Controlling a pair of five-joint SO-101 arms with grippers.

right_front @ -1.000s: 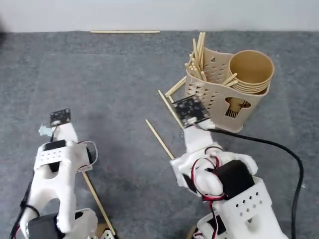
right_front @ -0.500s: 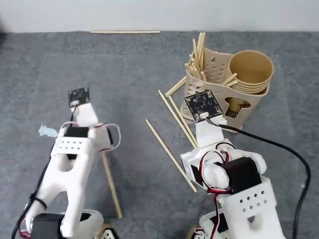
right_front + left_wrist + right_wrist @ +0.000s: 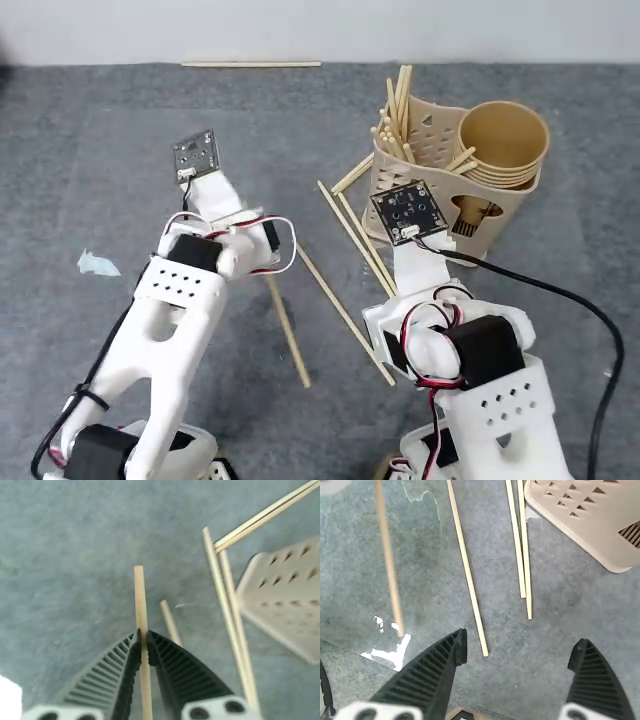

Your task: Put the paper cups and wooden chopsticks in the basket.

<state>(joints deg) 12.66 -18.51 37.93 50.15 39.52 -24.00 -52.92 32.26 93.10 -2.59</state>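
- Since the moment a second ago, when it was kept low at the near left of the grey felt table [image 3: 120, 150], the left arm's gripper [image 3: 142, 639] has been carried forward and towards the middle.
- A thin pale wooden chopstick [image 3: 139, 600] is pinched between its black ribbed fingers [image 3: 172, 662] and has been swung along with it. In the high view its trailing end now slants back towards the arms.
- The right arm's gripper [image 3: 520, 647] was moved a little to the right, towards the basket, in the first half of that second and has been left unmoved since. Its fingers are spread wide with nothing between them, above three loose wooden chopsticks [image 3: 467, 575] lying on the table.
- The beige perforated plastic basket [image 3: 500, 215] stands at the far right, already loaded with a stack of tan paper cups [image 3: 505, 140] and a bundle of upright chopsticks [image 3: 398, 115].
- The carry is judged to be partway done, as the held stick is not yet at the basket. The loose sticks, and a lone chopstick at the table's far edge [image 3: 250, 64], are still to be collected.
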